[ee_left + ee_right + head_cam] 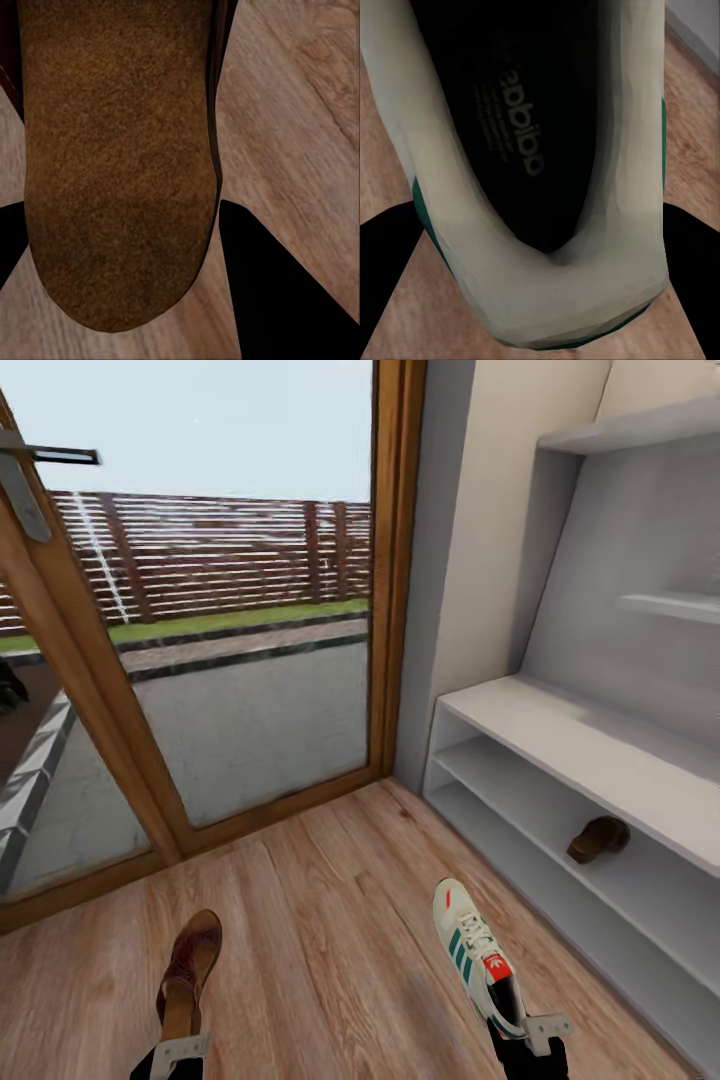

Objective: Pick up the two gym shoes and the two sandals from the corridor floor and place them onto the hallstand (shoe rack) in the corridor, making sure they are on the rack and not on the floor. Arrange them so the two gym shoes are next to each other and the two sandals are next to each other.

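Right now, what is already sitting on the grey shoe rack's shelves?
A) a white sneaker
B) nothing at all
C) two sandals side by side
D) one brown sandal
D: a single brown sandal lies on a low shelf of the shoe rack, while the other sandal and a white sneaker are each held at a tool, over the wood floor.

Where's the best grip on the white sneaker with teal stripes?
The heel end of the white lace-up sneaker with teal stripes, coming from behind. Its two outer sides give the fingers a place to grip, and the toe points away. The right gripper is clamped there now.
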{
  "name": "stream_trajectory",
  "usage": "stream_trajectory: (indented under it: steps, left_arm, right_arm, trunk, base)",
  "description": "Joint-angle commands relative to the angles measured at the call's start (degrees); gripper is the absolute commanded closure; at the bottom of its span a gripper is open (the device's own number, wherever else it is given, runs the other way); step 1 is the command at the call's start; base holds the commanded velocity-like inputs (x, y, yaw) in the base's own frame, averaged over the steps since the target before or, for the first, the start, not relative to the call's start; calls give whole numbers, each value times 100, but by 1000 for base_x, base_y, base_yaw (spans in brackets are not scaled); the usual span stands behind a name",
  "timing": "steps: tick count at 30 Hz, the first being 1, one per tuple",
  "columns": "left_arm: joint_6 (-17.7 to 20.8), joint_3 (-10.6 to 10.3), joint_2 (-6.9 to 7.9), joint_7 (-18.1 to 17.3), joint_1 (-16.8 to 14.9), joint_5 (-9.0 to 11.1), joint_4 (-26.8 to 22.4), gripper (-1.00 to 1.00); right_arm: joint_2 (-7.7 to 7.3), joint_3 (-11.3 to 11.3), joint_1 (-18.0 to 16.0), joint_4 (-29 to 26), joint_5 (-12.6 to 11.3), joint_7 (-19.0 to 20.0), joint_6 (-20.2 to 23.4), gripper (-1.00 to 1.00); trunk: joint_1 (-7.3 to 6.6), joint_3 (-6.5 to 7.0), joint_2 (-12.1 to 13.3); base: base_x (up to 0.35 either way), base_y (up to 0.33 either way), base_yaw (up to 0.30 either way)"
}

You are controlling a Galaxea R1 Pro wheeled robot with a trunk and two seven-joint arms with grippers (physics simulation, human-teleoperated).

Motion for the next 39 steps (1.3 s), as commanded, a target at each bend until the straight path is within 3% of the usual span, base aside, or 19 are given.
stream_trajectory:
  steps: [1,27,39]
  left_arm:
    - [-16,49,-3,-1,-3,-74,3,100]
    - [-16,41,-11,-1,79,-83,-14,100]
    - [-16,33,-11,-6,79,-92,-14,100]
  right_arm:
    - [0,-50,-5,6,38,23,-19,100]
    - [0,-51,-5,7,38,23,-19,100]
    - [0,-48,-5,7,38,23,-19,100]
  trunk:
    - [1,-5,-2]
    - [1,33,-2]
    - [1,62,-2]
  base:
    - [153,271,-263]
    - [19,302,-263]
    - [242,239,-263]
